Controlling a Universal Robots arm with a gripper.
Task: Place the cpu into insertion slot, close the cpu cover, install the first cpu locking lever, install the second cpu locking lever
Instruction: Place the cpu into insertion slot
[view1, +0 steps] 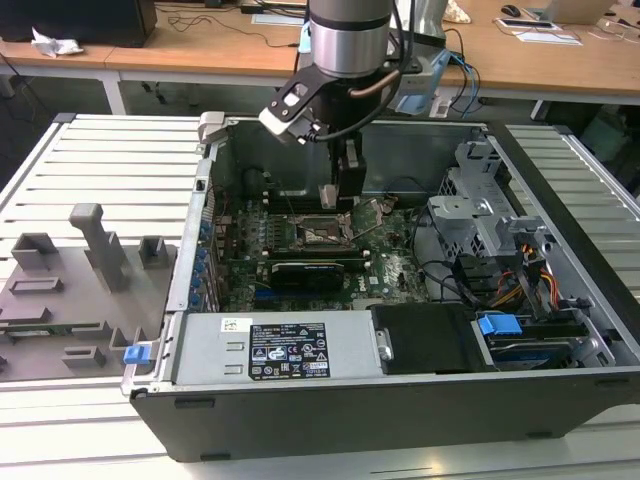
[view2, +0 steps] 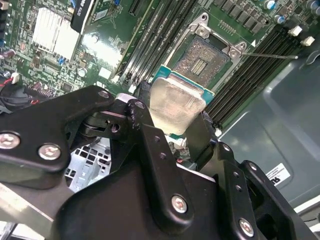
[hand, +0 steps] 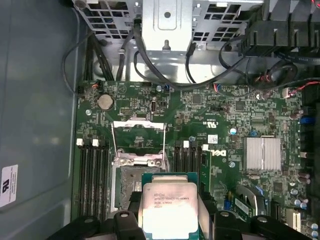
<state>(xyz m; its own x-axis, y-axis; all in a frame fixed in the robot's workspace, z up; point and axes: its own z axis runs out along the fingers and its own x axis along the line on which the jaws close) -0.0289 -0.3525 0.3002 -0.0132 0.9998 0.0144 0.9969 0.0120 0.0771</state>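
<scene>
second wrist view: cpu (view2: 178, 104) in pincer (view2: 173, 111)

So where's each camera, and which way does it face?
Exterior view: off the arm, looking down into the computer case; arm and gripper show.
Second wrist view: at the wrist, slanting past the gripper toward the insertion slot.
First wrist view: at the wrist, square onto the motherboard; gripper shows.
Both wrist views share the cpu.

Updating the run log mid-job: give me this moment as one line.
gripper: shut on pale silver-grey square cpu | cpu: held clear of square dark insertion slot, not seated | thin silver metal cpu cover: open
</scene>
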